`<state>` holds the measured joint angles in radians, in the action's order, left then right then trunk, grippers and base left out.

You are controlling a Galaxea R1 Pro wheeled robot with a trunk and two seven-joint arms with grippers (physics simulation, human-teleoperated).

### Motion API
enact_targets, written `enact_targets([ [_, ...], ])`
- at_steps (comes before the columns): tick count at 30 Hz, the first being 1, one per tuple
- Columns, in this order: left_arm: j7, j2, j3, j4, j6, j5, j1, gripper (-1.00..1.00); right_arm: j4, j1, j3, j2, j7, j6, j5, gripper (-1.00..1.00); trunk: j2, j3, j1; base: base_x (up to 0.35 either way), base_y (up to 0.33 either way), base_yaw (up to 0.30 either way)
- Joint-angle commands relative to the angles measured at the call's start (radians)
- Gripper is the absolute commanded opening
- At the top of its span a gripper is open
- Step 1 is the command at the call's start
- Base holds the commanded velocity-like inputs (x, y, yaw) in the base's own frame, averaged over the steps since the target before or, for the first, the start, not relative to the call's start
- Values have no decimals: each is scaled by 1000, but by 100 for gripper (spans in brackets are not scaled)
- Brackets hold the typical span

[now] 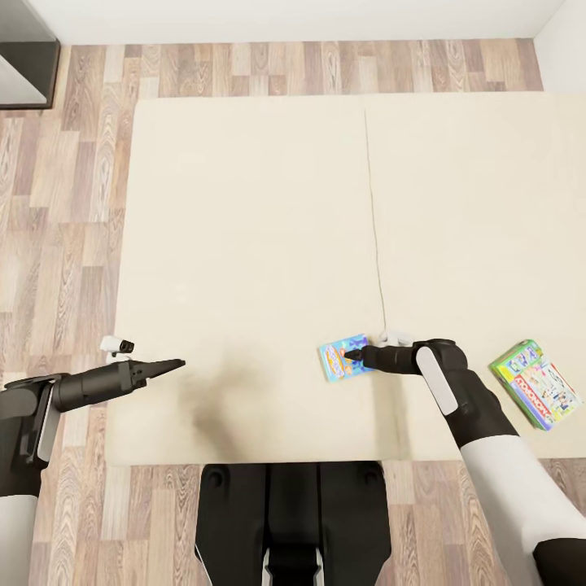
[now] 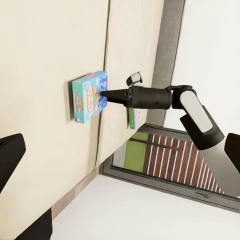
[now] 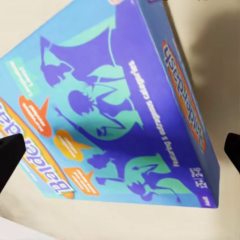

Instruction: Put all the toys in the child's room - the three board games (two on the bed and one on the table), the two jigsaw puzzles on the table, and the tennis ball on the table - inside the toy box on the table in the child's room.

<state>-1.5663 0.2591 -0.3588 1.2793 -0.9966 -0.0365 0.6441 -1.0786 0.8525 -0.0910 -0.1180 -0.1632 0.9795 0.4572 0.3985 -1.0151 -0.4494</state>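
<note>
A blue board game [image 1: 338,359] lies on the beige bed [image 1: 244,228] near its front edge, beside the mattress seam. My right gripper [image 1: 351,356] is open right at this box, tips over its near side; the box [image 3: 120,100] spreads across the right wrist view between the two fingers [image 3: 10,155]. The left wrist view has the same blue box [image 2: 86,97] with the right gripper [image 2: 103,93] against it. A green-edged board game [image 1: 537,384] rests on the bed further right. My left gripper [image 1: 179,364] hovers open over the bed's front left part, holding nothing.
Wood-plank floor [image 1: 57,244] surrounds the bed on the left, back and front. A dark cabinet [image 1: 24,49] stands at the far left corner, and a white wall [image 1: 293,20] runs behind. My base [image 1: 289,521] is against the bed's front edge.
</note>
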Motion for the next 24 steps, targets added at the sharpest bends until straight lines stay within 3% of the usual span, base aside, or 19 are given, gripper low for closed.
enact_targets([
  [1,-5,0,0,0,-11,1,0,100,-2,0,-1,0,-10,3,-11,100,2,-1,-1,0,0,0],
  [24,-5,1,0,0,-10,1,0,100,-9,0,0,2,-10,1,-12,100,2,-2,-1,0,0,0],
])
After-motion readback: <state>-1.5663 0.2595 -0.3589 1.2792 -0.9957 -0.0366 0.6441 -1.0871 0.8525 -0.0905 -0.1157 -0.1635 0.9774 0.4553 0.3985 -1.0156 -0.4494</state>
